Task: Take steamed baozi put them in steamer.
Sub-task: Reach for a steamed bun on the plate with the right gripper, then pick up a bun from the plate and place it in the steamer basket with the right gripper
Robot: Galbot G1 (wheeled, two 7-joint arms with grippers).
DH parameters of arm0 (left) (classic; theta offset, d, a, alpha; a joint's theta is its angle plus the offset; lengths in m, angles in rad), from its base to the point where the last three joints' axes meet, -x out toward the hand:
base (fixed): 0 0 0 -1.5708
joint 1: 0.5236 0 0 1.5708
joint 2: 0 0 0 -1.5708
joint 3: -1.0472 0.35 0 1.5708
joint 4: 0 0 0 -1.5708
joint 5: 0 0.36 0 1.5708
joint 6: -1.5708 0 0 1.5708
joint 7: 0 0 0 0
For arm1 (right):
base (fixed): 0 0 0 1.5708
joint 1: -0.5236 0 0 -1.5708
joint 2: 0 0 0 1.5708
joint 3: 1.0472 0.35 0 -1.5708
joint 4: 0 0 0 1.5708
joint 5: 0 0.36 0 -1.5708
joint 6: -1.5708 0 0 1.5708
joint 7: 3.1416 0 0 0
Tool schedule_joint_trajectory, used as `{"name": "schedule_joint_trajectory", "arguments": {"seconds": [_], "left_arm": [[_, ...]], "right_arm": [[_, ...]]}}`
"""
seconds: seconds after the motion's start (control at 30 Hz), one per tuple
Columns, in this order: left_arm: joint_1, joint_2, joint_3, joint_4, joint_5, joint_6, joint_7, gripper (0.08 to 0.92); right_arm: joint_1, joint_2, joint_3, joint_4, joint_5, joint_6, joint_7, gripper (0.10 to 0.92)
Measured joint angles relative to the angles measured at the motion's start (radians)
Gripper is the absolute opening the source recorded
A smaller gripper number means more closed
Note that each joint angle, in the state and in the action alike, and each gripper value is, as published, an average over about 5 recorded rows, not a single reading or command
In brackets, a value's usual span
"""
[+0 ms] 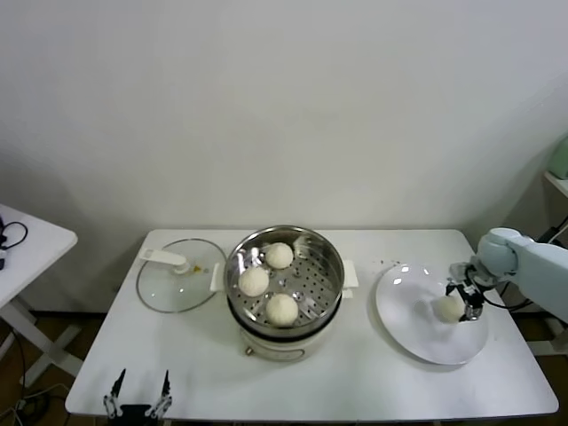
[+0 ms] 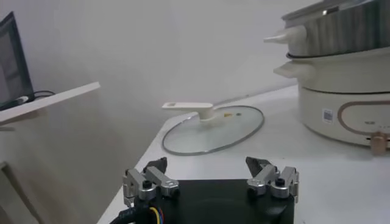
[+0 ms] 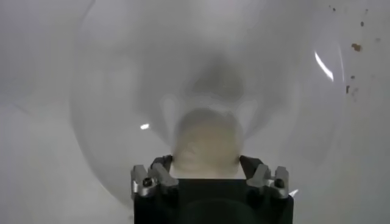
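White plate [image 1: 417, 342] carried the last bun [image 1: 449, 308], about to be clasped by the right gripper [image 1: 461, 302] for the steamer [image 1: 284, 277]; left gripper [image 1: 138, 401] was parked, released

overall: pretty bright, soft even light, pale wall a bit grey toward the corners
head view: sharp enough; steamer [image 1: 284, 280] rim throws shiny glints, plate [image 1: 430, 311] has small white hotspots
shadows: faint and soft under the steamer and lid [image 1: 177, 277] on the desk [image 1: 355, 382]
left wrist: lid and steamer base crisp, left tool [image 2: 211, 176] up close a bit soft
right wrist: hazy and washed out; bun [image 3: 206, 146] blurry, dark smudgy shadow above it, a thin glare streak on the plate
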Motion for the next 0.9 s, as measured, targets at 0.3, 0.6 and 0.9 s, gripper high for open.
{"name": "schedule_joint_trajectory", "arguments": {"seconds": [0.3,0.6,0.9], "left_arm": [[0.002,0.000,0.006,0.000,0.001,-0.001,-0.002,0.823],[-0.001,0.004,0.006,-0.006,0.000,-0.002,-0.003,0.823],[-0.005,0.011,0.007,-0.008,-0.005,-0.001,-0.003,0.823]], "right_arm": [[0.015,0.001,-0.001,0.008,-0.001,-0.001,-0.002,0.636],[0.168,-0.009,-0.133,0.092,0.083,-0.027,-0.012,0.628],[0.526,0.032,-0.407,0.279,0.278,-0.082,-0.025,0.628]]}}
